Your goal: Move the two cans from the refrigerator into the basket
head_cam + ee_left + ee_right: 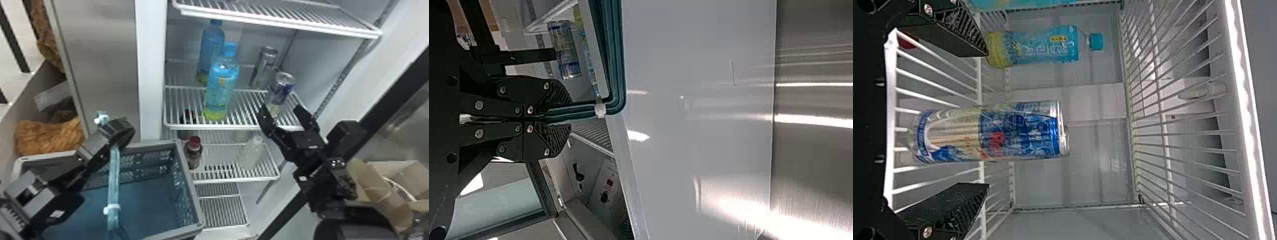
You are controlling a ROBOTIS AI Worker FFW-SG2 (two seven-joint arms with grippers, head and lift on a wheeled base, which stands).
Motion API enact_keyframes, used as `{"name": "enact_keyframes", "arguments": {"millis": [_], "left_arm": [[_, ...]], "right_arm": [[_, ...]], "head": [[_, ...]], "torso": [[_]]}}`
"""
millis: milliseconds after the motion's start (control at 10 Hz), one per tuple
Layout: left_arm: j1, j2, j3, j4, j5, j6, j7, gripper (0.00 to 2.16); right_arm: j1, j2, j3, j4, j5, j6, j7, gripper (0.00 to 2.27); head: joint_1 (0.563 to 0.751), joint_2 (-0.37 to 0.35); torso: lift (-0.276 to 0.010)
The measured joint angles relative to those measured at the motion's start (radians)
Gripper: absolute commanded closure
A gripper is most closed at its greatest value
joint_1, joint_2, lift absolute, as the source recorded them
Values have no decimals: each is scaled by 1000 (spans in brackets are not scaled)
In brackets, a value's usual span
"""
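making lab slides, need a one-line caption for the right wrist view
Right gripper, fingers open toward a can standing on a wire shelf, a bottle beside it.

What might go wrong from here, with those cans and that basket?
The open right tool faces the front can; a crooked approach might tip it or push it towards the can behind.

That front can stands near the shelf's front edge, so a weak grip might let it fall.

The left tool holds the basket's handle; a tug might tilt the basket.
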Motion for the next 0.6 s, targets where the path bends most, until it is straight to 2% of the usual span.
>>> {"name": "enact_keyframes", "arguments": {"millis": [600], "left_arm": [[-3,0,-3,7,0,0,0,1200]], "right_arm": [[-151,-22,14,142,43,7,-8,102]], "head": [[662,-265]], "torso": [[-35]]}}
